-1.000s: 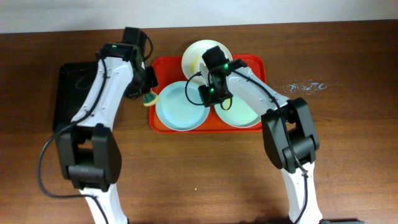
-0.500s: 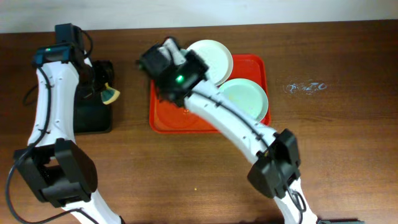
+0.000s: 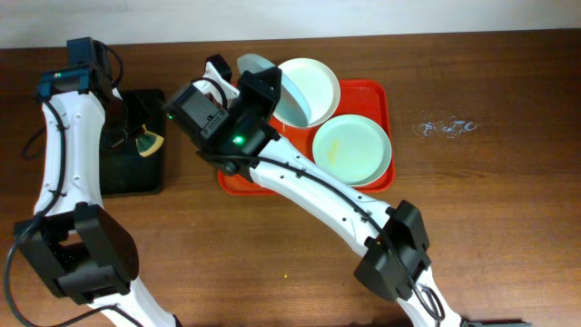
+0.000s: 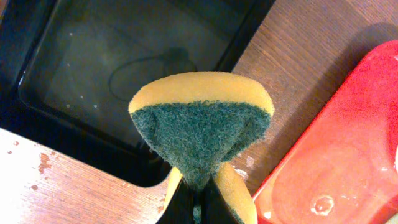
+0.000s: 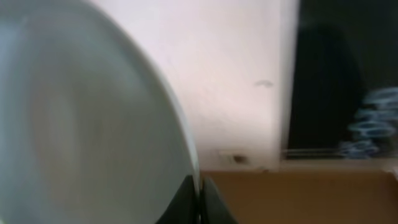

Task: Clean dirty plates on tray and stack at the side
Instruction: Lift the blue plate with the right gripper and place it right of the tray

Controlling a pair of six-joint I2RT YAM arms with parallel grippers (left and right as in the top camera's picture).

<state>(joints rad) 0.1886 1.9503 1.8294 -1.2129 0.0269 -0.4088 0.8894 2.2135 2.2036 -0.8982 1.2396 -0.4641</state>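
Observation:
My right gripper (image 3: 261, 88) is shut on the rim of a pale mint-blue plate (image 3: 289, 102) and holds it tilted above the red tray's (image 3: 379, 93) left half. In the right wrist view the plate (image 5: 81, 124) fills the left side, its rim pinched between the fingers (image 5: 199, 196). A white plate (image 3: 313, 80) lies at the tray's back. A mint plate with a yellow smear (image 3: 352, 150) lies at its right. My left gripper (image 4: 199, 208) is shut on a yellow-green sponge (image 4: 202, 124), over the black tray's (image 4: 93, 56) right edge; the sponge also shows overhead (image 3: 147, 141).
The black tray (image 3: 132, 177) stands left of the red tray, whose wet corner (image 4: 348, 155) shows in the left wrist view. A tangle of clear wrap (image 3: 445, 127) lies on the wooden table at the right. The right arm crosses over the red tray's front.
The right arm has lifted the pale blue plate higher and tilted it, swinging slightly left. The left gripper with the sponge has moved left from the red tray's edge to over the black tray.

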